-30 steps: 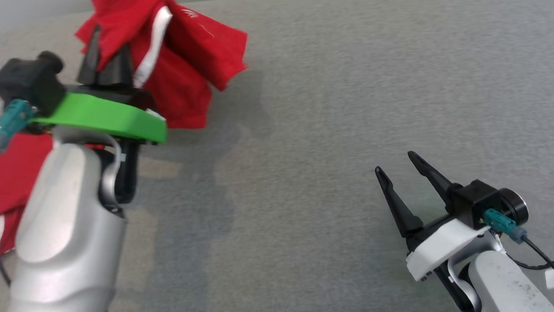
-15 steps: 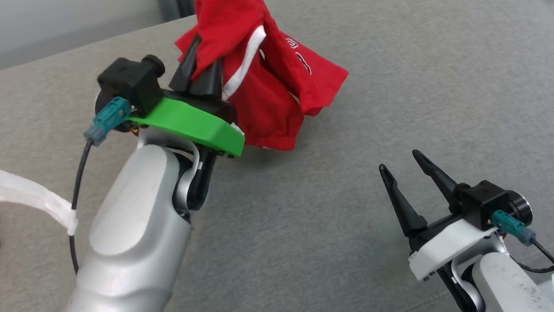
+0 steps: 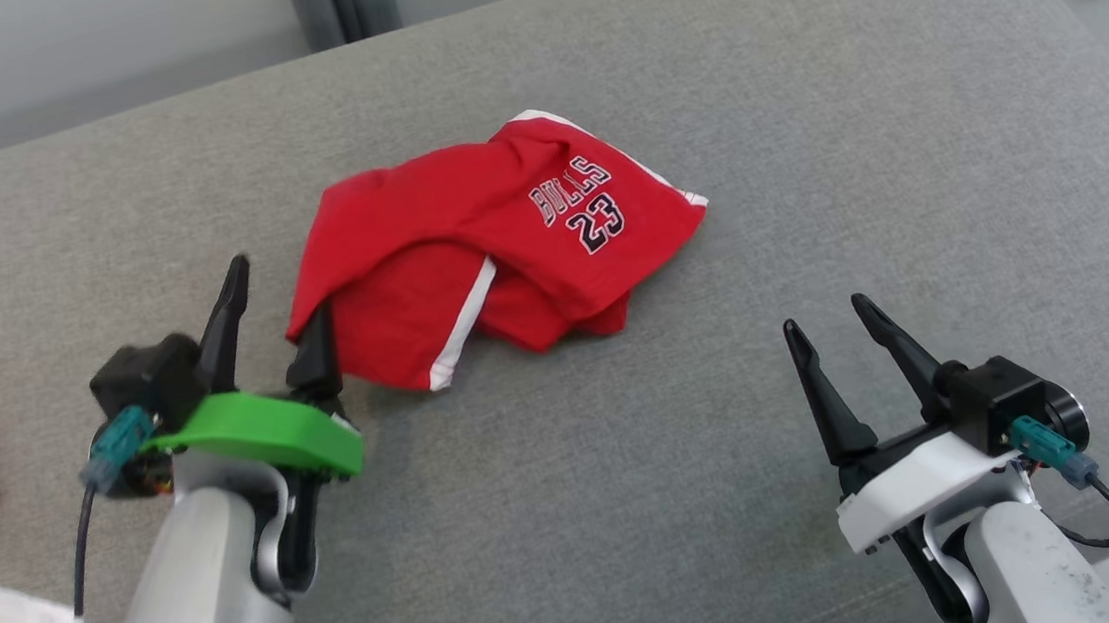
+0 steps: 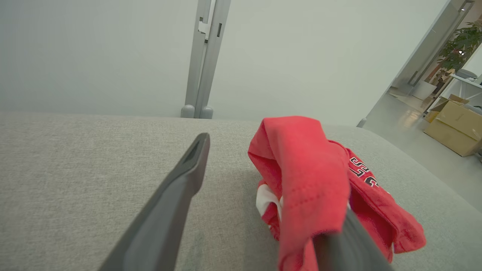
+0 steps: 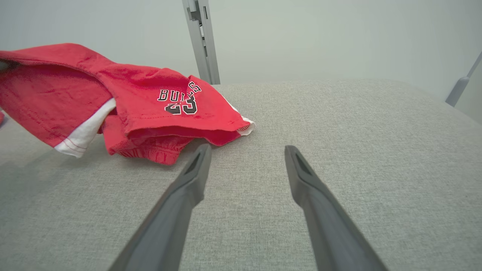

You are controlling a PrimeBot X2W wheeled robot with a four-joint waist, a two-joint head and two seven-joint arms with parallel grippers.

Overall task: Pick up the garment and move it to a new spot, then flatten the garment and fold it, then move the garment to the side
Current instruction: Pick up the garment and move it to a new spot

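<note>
Head view: the right gripper [image 3: 828, 320] waits empty, fingers apart. The left gripper [image 3: 275, 326], clamped on cloth a second ago, now stands spread. The red Bulls shorts [image 3: 509, 245] lie crumpled on the grey cushion [image 3: 849, 125], one edge against its finger. Relocation looks done; flattening comes next.

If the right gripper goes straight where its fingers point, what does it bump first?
Probably nothing: bare cushion lies ahead of the right gripper. The shorts sit just to its left, so it might brush them.
</note>
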